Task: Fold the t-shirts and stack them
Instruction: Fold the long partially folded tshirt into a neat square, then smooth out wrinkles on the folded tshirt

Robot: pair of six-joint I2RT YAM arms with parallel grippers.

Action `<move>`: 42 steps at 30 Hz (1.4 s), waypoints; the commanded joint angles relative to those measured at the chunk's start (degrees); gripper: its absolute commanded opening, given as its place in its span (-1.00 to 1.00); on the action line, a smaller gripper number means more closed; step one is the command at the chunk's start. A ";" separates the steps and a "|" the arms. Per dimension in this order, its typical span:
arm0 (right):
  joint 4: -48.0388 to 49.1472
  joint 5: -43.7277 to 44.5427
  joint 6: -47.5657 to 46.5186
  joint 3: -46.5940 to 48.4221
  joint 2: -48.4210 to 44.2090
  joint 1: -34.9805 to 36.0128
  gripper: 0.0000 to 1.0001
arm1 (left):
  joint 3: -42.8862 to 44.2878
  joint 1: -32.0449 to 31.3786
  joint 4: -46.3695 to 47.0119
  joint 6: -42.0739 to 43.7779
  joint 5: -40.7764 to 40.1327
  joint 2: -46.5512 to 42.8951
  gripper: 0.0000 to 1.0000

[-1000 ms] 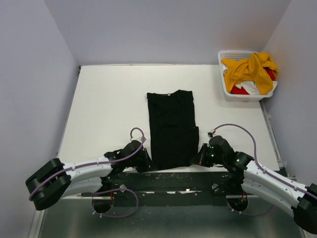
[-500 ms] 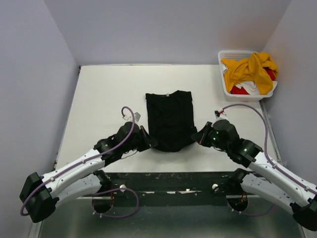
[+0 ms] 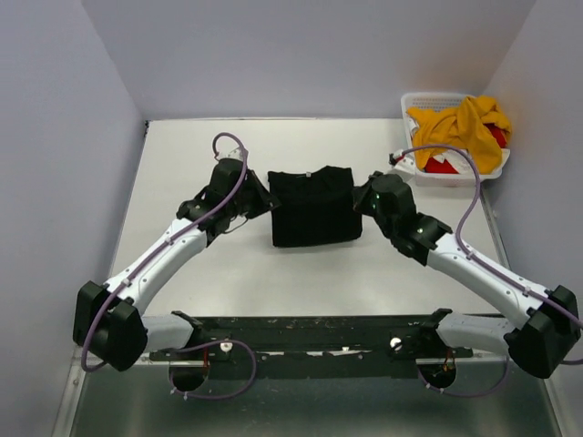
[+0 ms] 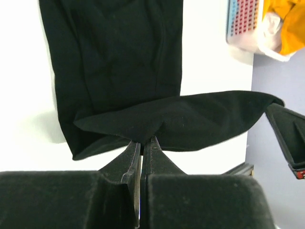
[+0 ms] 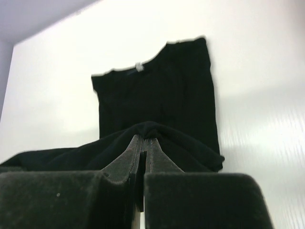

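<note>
The black t-shirt [image 3: 314, 214] lies mid-table, its near half doubled over toward the collar. My left gripper [image 3: 267, 202] is shut on the lifted hem's left corner, and my right gripper [image 3: 362, 202] is shut on its right corner. In the left wrist view the jaws [image 4: 144, 139] pinch a raised fold of the black t-shirt [image 4: 114, 52] above the flat layer. From the right wrist, the gripper [image 5: 144, 137] clamps the same hem, with the collar end of the shirt [image 5: 157, 95] beyond. A mustard-yellow shirt [image 3: 460, 127], a red one [image 3: 442, 167] and a white one [image 3: 465, 159] are heaped in the basket.
The white slatted basket [image 3: 434, 96] stands at the table's far right corner against the wall. Grey walls close in the table on the left, back and right. The arms' base rail [image 3: 310, 332] runs along the near edge.
Both grippers have carried the black shirt's near hem away from the bases toward the collar. The shirt now covers about half its former length.
</note>
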 commanded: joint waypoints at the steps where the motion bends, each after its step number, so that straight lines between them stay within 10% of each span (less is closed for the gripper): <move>1: 9.98 -0.74 -4.59 4.72 5.98 -6.63 -0.99 | 6.49 4.22 0.05 4.55 5.33 7.54 -1.00; 22: 28.47 -19.69 -5.99 24.92 49.01 -20.80 -0.99 | 35.81 17.24 -7.48 8.09 10.39 43.15 -1.00; 26: 34.52 -15.57 -3.23 26.27 55.44 -20.77 -0.98 | 46.49 17.99 -11.00 9.57 10.49 51.89 -0.49; 31: 28.28 -18.84 -6.01 36.65 61.66 -20.83 0.61 | 52.42 18.25 -13.43 9.83 12.29 54.82 0.10; 32: 27.50 -19.66 -6.43 37.29 60.99 -20.83 0.84 | 51.91 18.29 -13.05 10.07 12.51 53.65 0.93; 33: 27.13 -20.59 -6.77 37.02 59.65 -20.83 0.99 | 51.05 18.16 -12.53 10.30 13.03 52.28 0.97; 42: 28.35 -45.41 -0.49 18.73 42.79 -20.83 1.00 | 34.52 13.12 -0.68 8.74 24.14 40.87 0.97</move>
